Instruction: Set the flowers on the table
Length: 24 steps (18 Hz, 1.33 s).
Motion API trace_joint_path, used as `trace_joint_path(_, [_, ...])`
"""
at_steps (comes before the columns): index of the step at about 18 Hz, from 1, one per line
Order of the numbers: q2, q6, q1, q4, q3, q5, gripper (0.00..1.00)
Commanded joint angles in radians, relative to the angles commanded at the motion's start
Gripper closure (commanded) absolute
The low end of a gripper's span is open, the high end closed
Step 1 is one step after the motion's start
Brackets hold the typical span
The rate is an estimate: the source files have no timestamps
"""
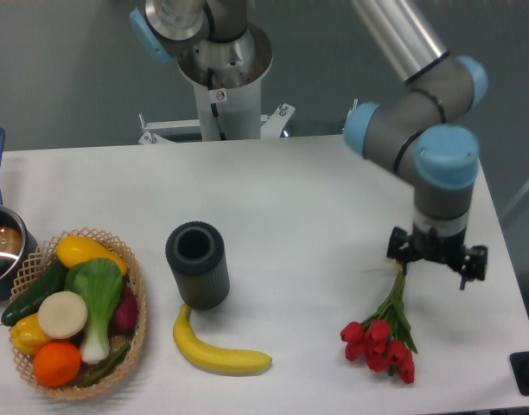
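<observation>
The flowers (381,339), a bunch of red tulips with green stems, lie flat on the white table (290,194) near its front right corner. Their heads point toward the front edge and their stems run up and to the right. My gripper (437,262) hovers just past the stem ends, pointing down, its jaws spread wide and open with nothing between them. The left finger stands close above the stem tips; whether it touches them I cannot tell.
A dark ribbed cylinder (197,264) stands upright at the table's middle, with a banana (219,350) in front of it. A wicker basket (137,298) of vegetables and a pot (1,246) sit at the left. The robot's base (221,69) is at the back.
</observation>
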Motion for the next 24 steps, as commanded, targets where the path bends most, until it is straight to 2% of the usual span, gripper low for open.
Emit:
trace_joint_path(4, [0.052, 0.138, 0.051, -0.057, -0.012, -0.034, 0.0])
trace_joint_path(8, [0.084, 0.414, 0.123, -0.123, -0.034, -0.035, 0.0])
trace_joint_path(11, [0.106, 0.522, 0.164, -0.135, -0.057, -0.044, 0.0])
trace_joint_path(15, [0.137, 0.753, 0.278, -0.133, -0.124, -0.187, 0.0])
trace_joint_path(18, [0.154, 0.809, 0.316, -0.133, -0.153, -0.189, 0.0])
trace_joint_path(24, [0.16, 0.81, 0.313, -0.133, -0.166, -0.189, 0.0])
